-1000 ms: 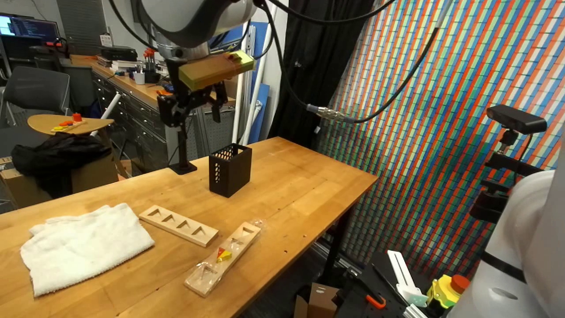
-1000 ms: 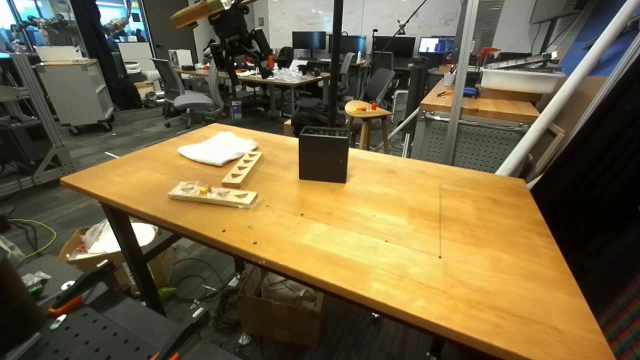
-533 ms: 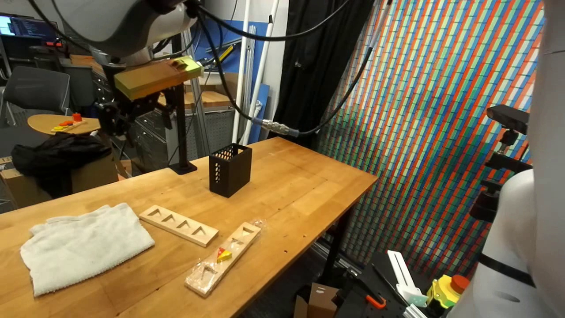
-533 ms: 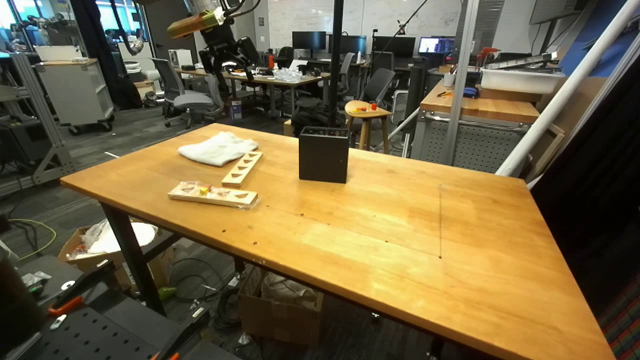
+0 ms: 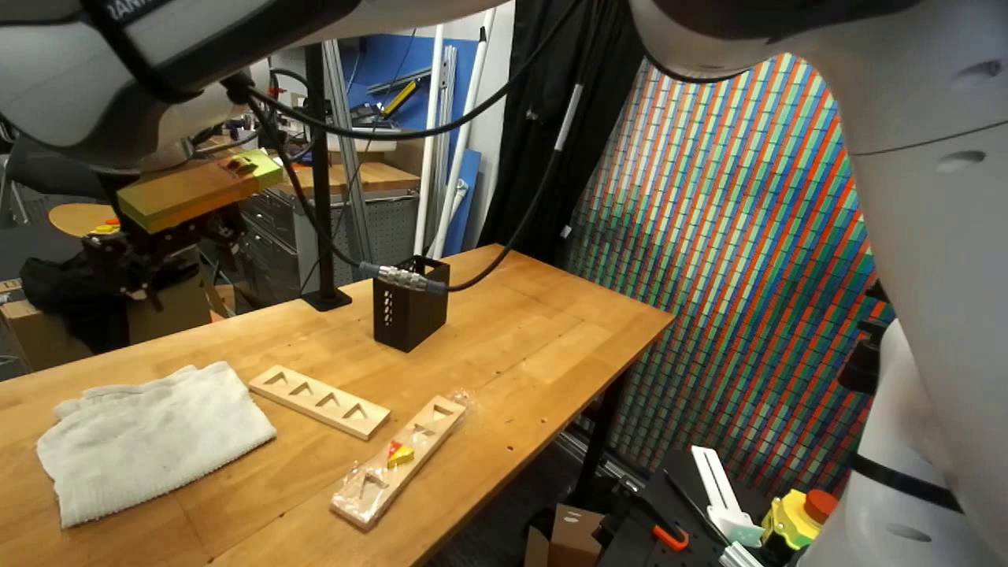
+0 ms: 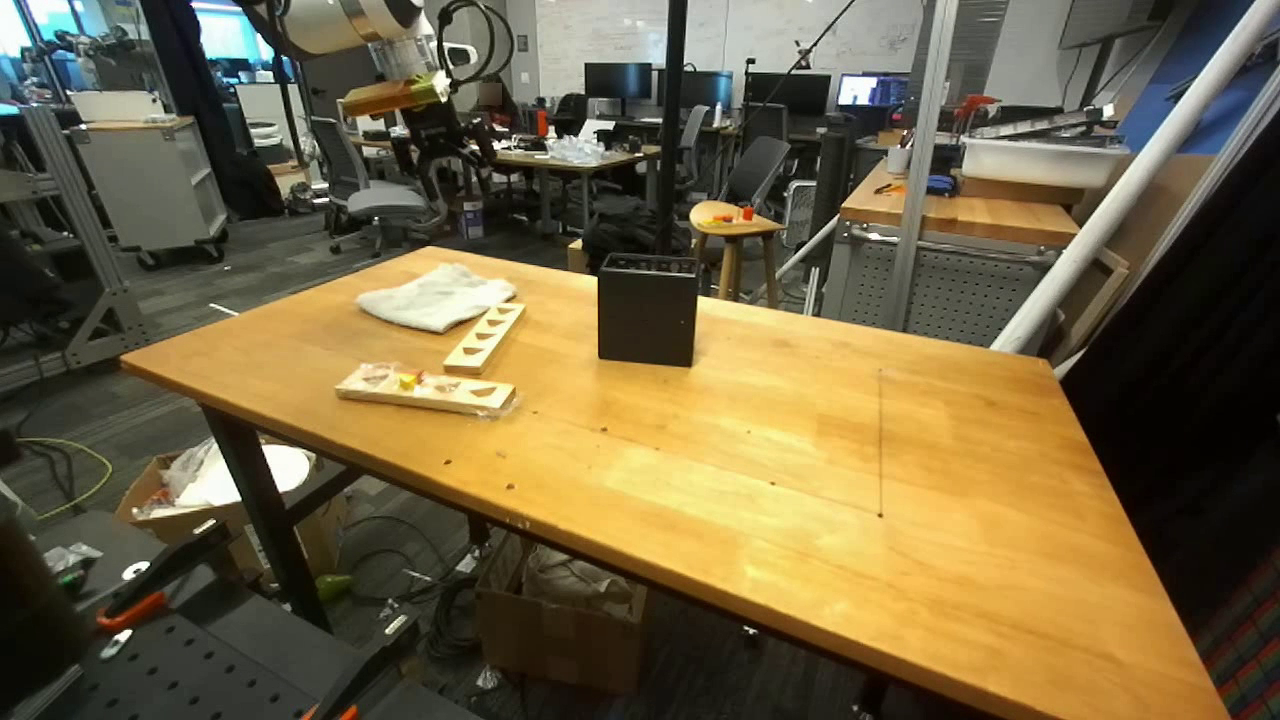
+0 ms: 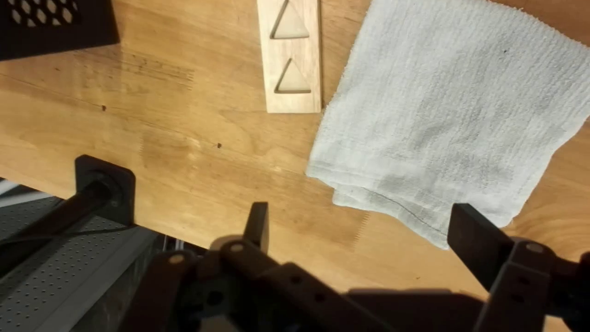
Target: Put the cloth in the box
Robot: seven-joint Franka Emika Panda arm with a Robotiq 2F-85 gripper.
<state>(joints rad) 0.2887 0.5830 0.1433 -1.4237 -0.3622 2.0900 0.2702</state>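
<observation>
Jaws: they stand wide apart, above the bench (image 7: 193, 120), and have hold of nothing.
Cloth (image 7: 442, 115): it lies on the bench below the jaws, mostly ahead of the fingertips (image 7: 477, 244) in the wrist view. Closing too high could, I think, pinch only air or one layer.
Slotted strip (image 7: 295, 48): ahead of the jaws, just beside the cloth; a low sweep may push it.
Box (image 5: 413, 315): upright, farther from the jaws than this strip. The cloth looks wide for it, so a hanging corner may catch on its top and tip it.

Soft glare on the tabletop (image 6: 780, 520), dim floor (image 6: 710, 660) beneath
</observation>
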